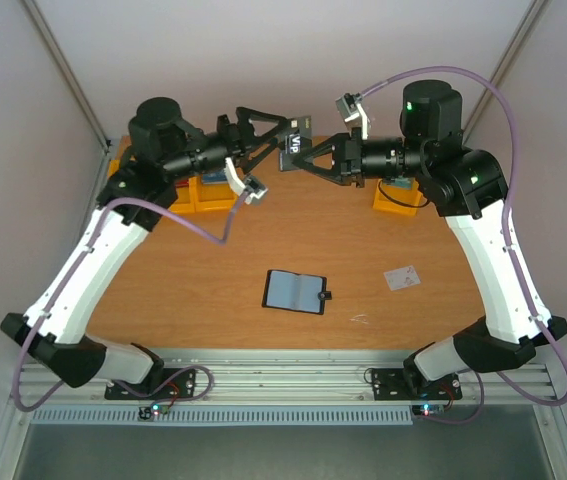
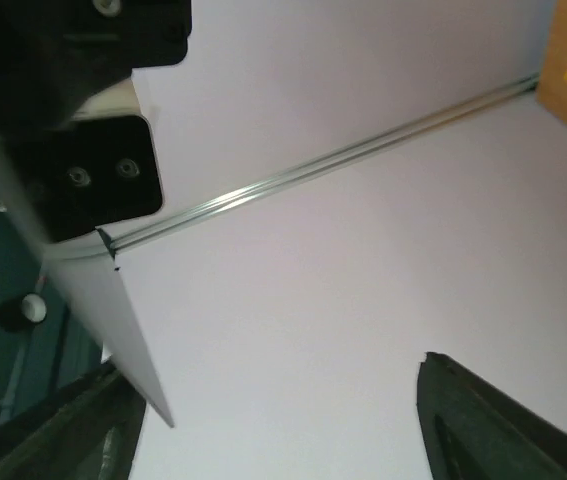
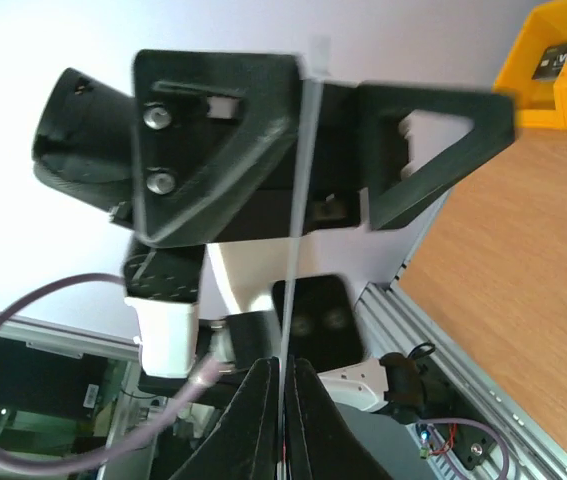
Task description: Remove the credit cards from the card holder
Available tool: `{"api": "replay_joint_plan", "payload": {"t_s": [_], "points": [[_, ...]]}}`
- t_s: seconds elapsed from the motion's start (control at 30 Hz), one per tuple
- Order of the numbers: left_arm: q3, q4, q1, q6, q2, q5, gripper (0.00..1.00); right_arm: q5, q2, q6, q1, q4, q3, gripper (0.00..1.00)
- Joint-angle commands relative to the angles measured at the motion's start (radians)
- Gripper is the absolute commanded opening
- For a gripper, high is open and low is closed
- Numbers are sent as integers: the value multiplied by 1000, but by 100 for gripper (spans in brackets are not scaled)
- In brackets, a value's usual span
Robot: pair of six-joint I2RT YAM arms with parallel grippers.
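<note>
The left hand (image 1: 283,140) is up high, fingers apart, one on each side of a card (image 1: 297,133). The right hand (image 1: 303,160) is clamped on that card. Below, the card holder (image 1: 295,291) lies open on the worktop (image 1: 213,280), with a whitish card (image 1: 401,277) to its right.

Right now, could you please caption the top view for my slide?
Right gripper holds one card aloft between open jaws of left gripper; card holder lies open below.
</note>
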Motion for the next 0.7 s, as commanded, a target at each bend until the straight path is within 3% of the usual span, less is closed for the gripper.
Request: {"api": "replay_joint_plan", "payload": {"t_s": [0.0, 0.27, 0.43, 0.6, 0.67], "points": [[-94, 472, -5, 153, 3, 75, 69, -32, -6, 15, 11, 12, 21, 1], [-213, 640, -6, 117, -21, 124, 48, -8, 5, -15, 10, -14, 28, 1], [-262, 687, -5, 80, -43, 135, 46, 2, 37, -30, -12, -46, 76, 1], [-291, 681, -7, 61, -53, 147, 46, 0, 156, -87, -20, -165, 259, 1], [-297, 675, -8, 61, -56, 148, 38, -28, 222, -124, -20, -243, 358, 1]]}}
